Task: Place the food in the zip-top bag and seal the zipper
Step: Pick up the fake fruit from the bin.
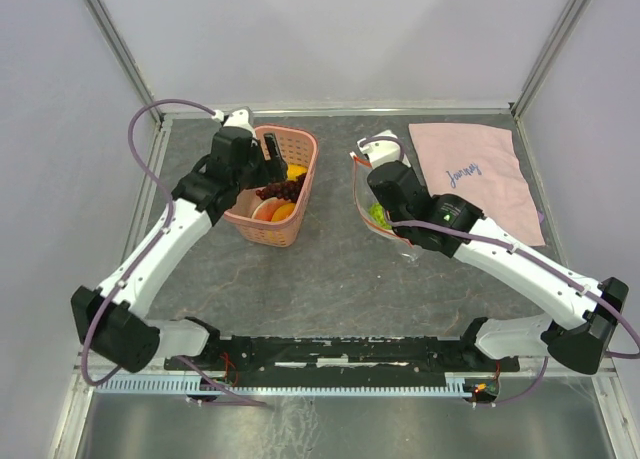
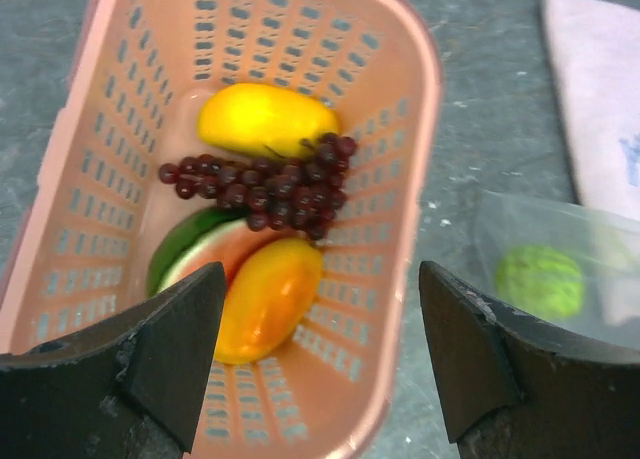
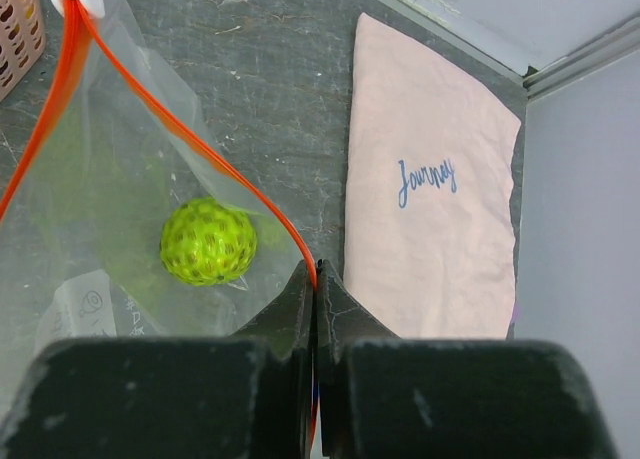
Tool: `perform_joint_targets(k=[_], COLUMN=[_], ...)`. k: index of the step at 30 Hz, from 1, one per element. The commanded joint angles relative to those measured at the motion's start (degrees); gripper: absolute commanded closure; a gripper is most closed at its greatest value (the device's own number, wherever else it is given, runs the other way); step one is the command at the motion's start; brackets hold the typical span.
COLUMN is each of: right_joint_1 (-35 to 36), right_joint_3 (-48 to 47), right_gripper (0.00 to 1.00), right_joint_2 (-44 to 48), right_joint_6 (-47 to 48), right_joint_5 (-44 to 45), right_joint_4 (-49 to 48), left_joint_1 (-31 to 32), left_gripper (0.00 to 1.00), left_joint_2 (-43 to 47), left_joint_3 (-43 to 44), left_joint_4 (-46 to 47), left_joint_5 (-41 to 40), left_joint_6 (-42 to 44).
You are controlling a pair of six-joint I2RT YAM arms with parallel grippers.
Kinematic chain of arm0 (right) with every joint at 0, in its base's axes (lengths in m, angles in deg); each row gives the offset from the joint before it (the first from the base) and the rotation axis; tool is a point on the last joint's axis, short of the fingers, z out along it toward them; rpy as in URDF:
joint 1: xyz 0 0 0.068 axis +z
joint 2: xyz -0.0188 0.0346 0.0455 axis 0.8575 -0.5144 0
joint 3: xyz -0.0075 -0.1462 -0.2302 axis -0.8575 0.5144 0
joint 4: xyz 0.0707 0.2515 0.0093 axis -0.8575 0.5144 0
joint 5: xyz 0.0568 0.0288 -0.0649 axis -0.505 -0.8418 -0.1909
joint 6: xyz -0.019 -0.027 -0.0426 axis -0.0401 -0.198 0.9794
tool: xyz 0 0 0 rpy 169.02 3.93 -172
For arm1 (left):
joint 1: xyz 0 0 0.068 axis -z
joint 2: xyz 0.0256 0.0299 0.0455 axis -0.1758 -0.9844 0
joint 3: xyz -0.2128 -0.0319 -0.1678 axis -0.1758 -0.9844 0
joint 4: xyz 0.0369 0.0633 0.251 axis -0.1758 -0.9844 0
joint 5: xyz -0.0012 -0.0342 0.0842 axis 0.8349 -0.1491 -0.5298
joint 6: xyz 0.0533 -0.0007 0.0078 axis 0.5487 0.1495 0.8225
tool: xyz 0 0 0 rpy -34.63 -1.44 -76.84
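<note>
Four toy pieces lie in the pink basket (image 2: 432,99) at eleven o'clock on the table (image 1: 330,279): yellow fruit (image 2: 262,119) at twelve inside it, grape bunch (image 2: 270,184) across the middle, orange fruit (image 2: 265,299) at six, red-white slice (image 2: 195,254) at eight. Left gripper (image 2: 320,319) hangs right above them, jaws spread wide, nothing between them! Over at one o'clock, the right gripper (image 3: 316,279) is pinched tight on the zipper (image 3: 190,139) of the zip-top bag (image 3: 100,279), mouth gaping, and the green round piece (image 3: 208,241) lies inside. Pink cloth (image 3: 430,199) lies just beside the bag, at three o'clock.
</note>
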Motion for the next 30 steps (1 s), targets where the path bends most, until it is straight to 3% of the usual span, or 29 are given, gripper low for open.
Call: perform_joint_targets(k=[1,10,18,30], right_joint_1=[-0.2,-0.2,-0.2,-0.2], right_joint_3=[0.2,2.2,3.4,4.1], right_gripper=[0.99,0.99,0.99,0.99], right_joint_2=[0.2,1.1,0.7,0.7], right_joint_6=[0.7,0.0,0.6,-0.2], right_joint_5=[1.9,-0.7,-2.5,-4.0], right_joint_4=[-1.8,-2.2,-4.0,-4.5], left_joint_1=[-3.3,-7.4,-9.8,-8.8], left_gripper=[0.16,0.15,0.17,0.17], left_joint_2=[-6.6,-18.5,-25.9,-36.1], left_joint_3=[3.3,11.5,16.2,22.7], left_joint_4=[-1.4,-11.3,-12.3,-12.1], left_joint_5=[2.1,5.1,12.2,18.3], left_joint_6=[3.5,11.2,17.5,18.8])
